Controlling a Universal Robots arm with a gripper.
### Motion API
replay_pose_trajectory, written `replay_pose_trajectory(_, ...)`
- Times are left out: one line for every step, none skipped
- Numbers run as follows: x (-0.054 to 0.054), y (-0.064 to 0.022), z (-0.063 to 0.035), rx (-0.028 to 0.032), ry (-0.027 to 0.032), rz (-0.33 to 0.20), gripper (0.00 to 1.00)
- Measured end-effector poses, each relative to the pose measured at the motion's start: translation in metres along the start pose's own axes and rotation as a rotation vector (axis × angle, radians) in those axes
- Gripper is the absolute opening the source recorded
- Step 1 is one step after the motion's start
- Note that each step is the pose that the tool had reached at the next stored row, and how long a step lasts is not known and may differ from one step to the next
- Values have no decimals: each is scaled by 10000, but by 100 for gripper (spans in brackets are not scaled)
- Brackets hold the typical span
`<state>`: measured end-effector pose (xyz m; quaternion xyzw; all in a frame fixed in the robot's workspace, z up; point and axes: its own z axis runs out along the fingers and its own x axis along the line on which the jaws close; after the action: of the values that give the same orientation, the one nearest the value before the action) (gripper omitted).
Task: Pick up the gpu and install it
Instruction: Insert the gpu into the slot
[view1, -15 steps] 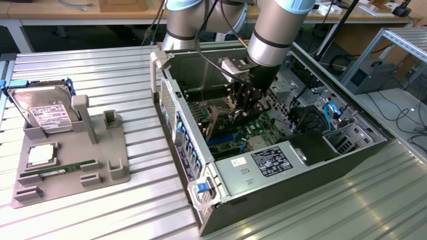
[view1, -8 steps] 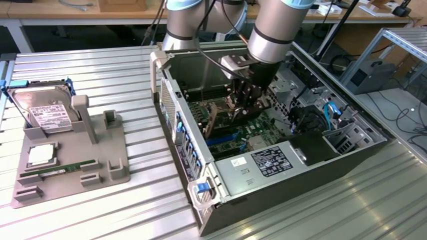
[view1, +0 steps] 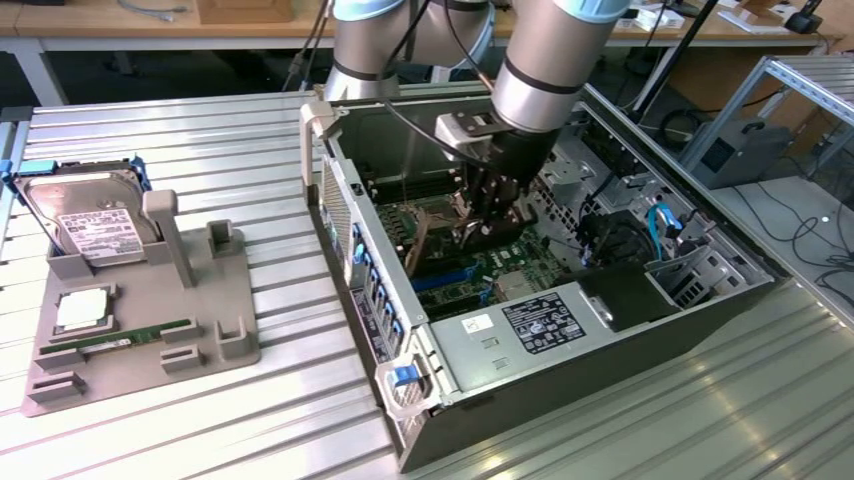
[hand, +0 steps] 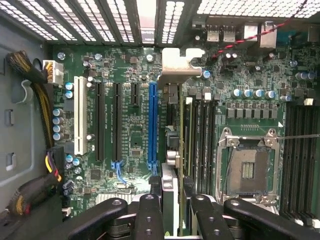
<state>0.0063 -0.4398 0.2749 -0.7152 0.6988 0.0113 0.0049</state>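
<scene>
Gripping the gpu (hand: 174, 140): the hand (hand: 172, 189) is closed on it, with one black finger (hand: 150, 210) on each face of the card, which the wrist view shows edge-on. The silver end bracket (hand: 181, 60) points toward the perforated rear wall (hand: 125, 20) of the case. The card runs parallel to the expansion slots, just beside the blue slot (hand: 152, 125), between that slot and the bank of black memory slots (hand: 200, 135). Cannot tell whether the card's lower edge touches the motherboard (hand: 130, 140) or hangs above it.

Board features, wrist view:
- A white slot (hand: 78, 115) sits well apart from the card, on the far side of the blue slot.
- A CPU socket (hand: 248, 167) lies beyond the memory slots.
- Bundled yellow and black cables (hand: 30, 70) run along the case wall.

Exterior view:
- The arm (view1: 554, 60) reaches down into the open computer case (view1: 454, 430), which lies on its side on the ribbed metal surface (view1: 200, 440).
- The hand (view1: 483, 215) is inside the case, over the board.
- On the exterior view's left, well apart from the case, a grey fixture (view1: 147, 300) holds a hard drive (view1: 87, 225) propped at a tilt.
- A memory stick (view1: 114, 342) stands on its long edge on the same fixture.
</scene>
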Motion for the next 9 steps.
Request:
replay_pose_trajectory(7, 23, 2, 0, -1, 2, 27)
replay_pose_trajectory(13, 37, 4, 0, -1, 4, 27)
replay_pose_trajectory(18, 50, 5, 1, -1, 5, 27)
replay_pose_trajectory(29, 73, 6, 1, -1, 7, 27)
replay_pose_trajectory(41, 98, 8, 1, -1, 7, 27)
replay_pose_trajectory(55, 124, 11, 1, 0, 7, 27)
replay_pose_trajectory(62, 136, 12, 1, 0, 7, 27)
replay_pose_trajectory(71, 157, 16, 1, 2, 6, 27)
replay_pose_trajectory(91, 200, 22, 1, 7, 7, 27)
